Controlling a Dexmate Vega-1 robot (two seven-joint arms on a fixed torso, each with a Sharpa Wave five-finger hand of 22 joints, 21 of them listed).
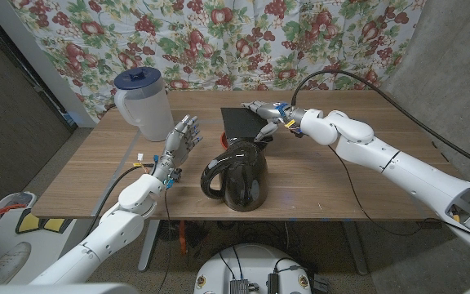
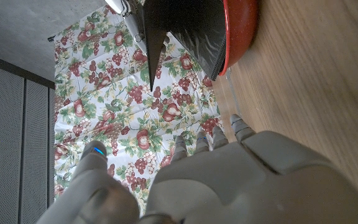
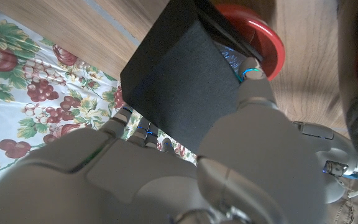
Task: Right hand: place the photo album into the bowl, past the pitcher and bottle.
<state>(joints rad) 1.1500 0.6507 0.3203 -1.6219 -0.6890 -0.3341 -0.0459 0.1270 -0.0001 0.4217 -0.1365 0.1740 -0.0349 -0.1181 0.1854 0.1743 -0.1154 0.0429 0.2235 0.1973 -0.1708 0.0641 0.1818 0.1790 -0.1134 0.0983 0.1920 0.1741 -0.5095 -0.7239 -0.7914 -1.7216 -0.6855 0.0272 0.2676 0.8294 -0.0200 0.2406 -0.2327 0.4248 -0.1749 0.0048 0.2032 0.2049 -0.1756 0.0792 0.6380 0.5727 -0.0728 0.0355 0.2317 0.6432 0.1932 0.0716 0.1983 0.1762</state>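
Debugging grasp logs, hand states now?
Left hand: open, holds nothing.
Right hand: open, at the black photo album over the red bowl.

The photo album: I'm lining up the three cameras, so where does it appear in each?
Head view: photo album at table centre, behind the black pitcher, by the right hand.
Left wrist view: top centre.
Right wrist view: centre.
Shared landmark: red bowl.

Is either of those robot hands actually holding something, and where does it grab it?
No: the right hand is open, at the black photo album over the red bowl. The left hand holds nothing.
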